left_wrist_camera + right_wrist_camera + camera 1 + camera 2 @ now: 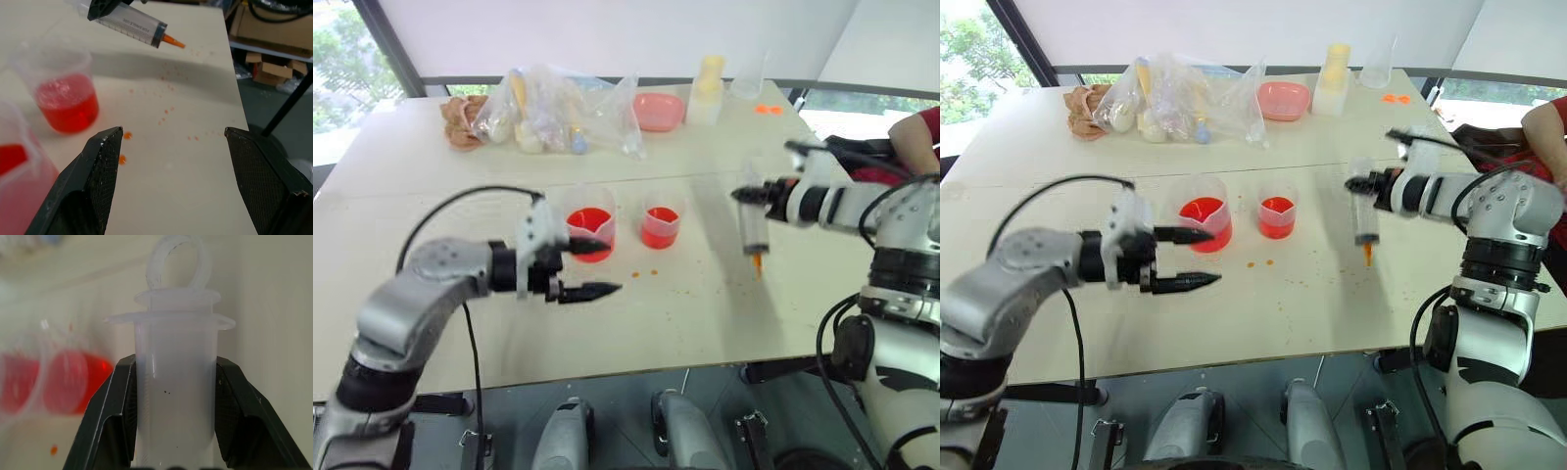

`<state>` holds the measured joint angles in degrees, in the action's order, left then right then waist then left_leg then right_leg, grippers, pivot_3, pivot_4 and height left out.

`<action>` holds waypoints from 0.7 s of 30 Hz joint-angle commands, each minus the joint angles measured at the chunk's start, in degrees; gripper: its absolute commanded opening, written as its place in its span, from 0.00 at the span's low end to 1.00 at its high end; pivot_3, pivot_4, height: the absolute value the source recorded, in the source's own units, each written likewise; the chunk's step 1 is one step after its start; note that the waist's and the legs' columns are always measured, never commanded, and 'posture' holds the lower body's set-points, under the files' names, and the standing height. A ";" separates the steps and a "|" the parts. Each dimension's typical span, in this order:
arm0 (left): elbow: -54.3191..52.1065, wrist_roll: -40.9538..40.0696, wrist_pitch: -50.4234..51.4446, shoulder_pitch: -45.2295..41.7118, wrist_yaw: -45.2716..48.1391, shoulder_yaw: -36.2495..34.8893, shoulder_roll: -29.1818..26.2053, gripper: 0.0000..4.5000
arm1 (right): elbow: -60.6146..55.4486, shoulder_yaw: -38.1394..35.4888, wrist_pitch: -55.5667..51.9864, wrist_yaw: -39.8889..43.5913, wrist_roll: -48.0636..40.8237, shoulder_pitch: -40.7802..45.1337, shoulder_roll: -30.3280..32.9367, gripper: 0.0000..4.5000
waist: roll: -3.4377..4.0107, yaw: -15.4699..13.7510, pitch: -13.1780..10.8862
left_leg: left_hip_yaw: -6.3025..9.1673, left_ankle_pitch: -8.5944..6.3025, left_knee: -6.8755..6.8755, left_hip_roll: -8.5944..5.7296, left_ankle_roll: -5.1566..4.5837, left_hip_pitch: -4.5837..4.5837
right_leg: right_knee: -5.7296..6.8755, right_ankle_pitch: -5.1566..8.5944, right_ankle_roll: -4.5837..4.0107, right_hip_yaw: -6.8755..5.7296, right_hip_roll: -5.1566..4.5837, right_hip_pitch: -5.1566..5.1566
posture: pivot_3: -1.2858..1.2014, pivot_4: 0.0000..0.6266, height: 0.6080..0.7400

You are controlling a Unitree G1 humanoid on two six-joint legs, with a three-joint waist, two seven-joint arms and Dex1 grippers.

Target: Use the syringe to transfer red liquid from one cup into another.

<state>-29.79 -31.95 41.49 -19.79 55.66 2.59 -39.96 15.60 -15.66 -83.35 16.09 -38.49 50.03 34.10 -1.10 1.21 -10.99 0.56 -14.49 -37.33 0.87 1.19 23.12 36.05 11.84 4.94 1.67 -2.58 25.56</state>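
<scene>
My right gripper (pixel 751 195) is shut on the clear syringe (pixel 755 230), which hangs upright over the table with its orange tip (pixel 757 262) pointing down, to the right of both cups. The wider cup (pixel 589 225) with red liquid (pixel 588 222) stands at the table's middle. Just right of it is the smaller cup (pixel 661 221), also red in its lower part. My left gripper (pixel 594 267) is open and empty, just in front of the wider cup and pointing right. In the right wrist view the syringe barrel (pixel 176 396) sits between the black fingers.
Red drops (pixel 649 271) speckle the table in front of the cups. At the back lie clear plastic bags (pixel 553 110), a pink bowl (pixel 658 111), a pale bottle (pixel 707 90) and a clear cup (pixel 747 86). A person's red sleeve (pixel 918 132) shows at the right edge.
</scene>
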 commanded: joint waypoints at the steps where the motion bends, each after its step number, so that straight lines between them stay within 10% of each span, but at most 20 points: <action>1: -2.62 -0.38 -2.16 1.06 -1.87 0.44 1.59 0.77 | 2.98 4.55 3.71 3.67 2.98 0.28 0.56 0.33 | 0.00 -0.02 0.00 | 0.00 0.00 -0.05 0.00 0.00 0.02 | -0.01 0.00 0.01 0.00 0.00 -0.02 | 0.52 0.24 1.00; 8: -1.92 0.28 -3.09 1.73 -4.32 1.30 3.12 0.77 | 13.67 8.68 13.24 7.15 9.76 2.02 -0.27 0.33 | -0.02 -0.17 0.01 | 0.00 0.00 -0.10 -0.02 0.00 -0.02 | -0.10 0.00 0.02 -0.01 -0.01 -0.15 | 0.52 0.24 1.00; 14: -1.45 -0.26 -2.97 2.22 -5.65 0.60 3.28 0.78 | 14.15 8.12 15.29 7.17 11.95 1.71 -1.12 0.95 | -0.03 -0.10 0.02 | 0.00 0.00 -0.10 -0.01 0.00 -0.09 | -0.09 0.00 0.02 -0.01 -0.01 -0.20 | 0.52 0.24 1.00; 21: 0.38 -1.20 -2.93 1.12 -6.72 -0.25 4.32 0.78 | 7.66 8.45 14.58 9.01 12.40 -0.61 0.17 0.98 | -0.03 -0.29 0.02 | 0.00 0.00 -0.12 -0.02 0.00 -0.09 | -0.10 0.00 0.02 -0.01 -0.02 -0.22 | 0.52 0.24 1.00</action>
<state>-28.69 -32.05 39.39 -17.80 49.34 3.55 -35.75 26.29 -6.99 -68.46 24.28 -26.07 49.58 32.84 -1.13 0.91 -10.97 0.57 -14.49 -37.45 0.85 1.19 23.03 35.96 11.84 4.96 1.66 -2.59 25.34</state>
